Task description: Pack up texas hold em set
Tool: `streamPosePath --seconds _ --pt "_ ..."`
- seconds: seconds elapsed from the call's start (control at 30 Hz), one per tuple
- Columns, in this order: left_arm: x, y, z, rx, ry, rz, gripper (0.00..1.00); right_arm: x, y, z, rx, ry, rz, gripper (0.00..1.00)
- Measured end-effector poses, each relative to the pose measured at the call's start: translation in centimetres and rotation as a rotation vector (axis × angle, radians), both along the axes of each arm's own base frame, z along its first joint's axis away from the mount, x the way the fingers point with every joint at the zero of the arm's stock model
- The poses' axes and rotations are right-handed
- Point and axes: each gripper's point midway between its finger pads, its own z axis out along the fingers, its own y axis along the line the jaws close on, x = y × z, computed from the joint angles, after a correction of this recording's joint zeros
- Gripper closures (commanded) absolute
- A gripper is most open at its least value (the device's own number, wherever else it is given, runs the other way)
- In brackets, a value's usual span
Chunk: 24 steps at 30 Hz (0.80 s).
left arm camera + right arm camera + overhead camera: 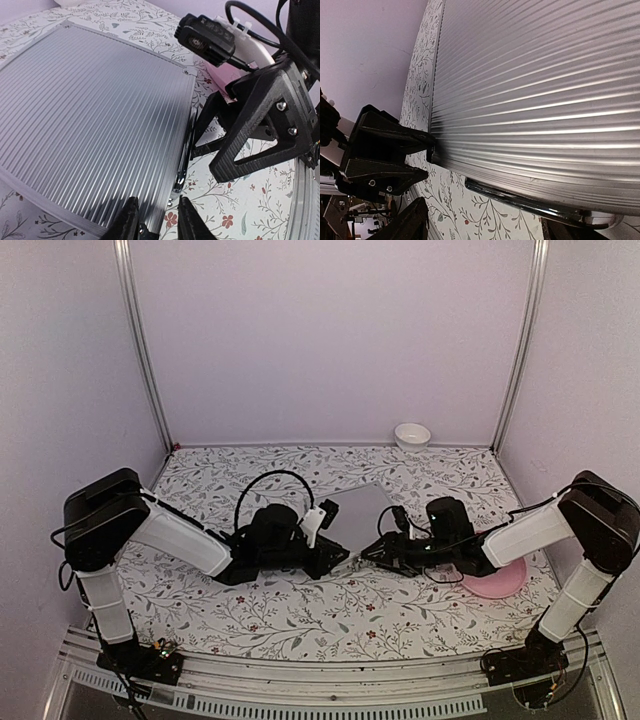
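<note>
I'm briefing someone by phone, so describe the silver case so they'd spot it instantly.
On the floral table, look to the middle, where the left gripper and right gripper meet. The silver case lies flat and closed at their tips. Its ribbed metal lid sets it apart from the pink plate and the white bowl.

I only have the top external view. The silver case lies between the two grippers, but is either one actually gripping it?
Observer: In the left wrist view, the left gripper is closed on the near edge of the case, close to a corner.
Operator: And the right one?
Observer: The right gripper has its jaws open. Its fingertips are beside the chrome handle, not clamped on it.
Operator: Is the case shut?
Observer: It looks shut. The right wrist view shows no gap along the handle edge.
</note>
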Motion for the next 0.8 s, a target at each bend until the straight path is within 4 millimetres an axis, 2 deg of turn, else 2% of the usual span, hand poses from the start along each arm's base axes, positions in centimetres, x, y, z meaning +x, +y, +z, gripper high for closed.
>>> streamPosePath --seconds 0.8 --pt "0.0 0.0 0.0 -0.002 0.004 0.001 0.73 0.1 0.2 1.6 0.059 -0.001 -0.023 0.24"
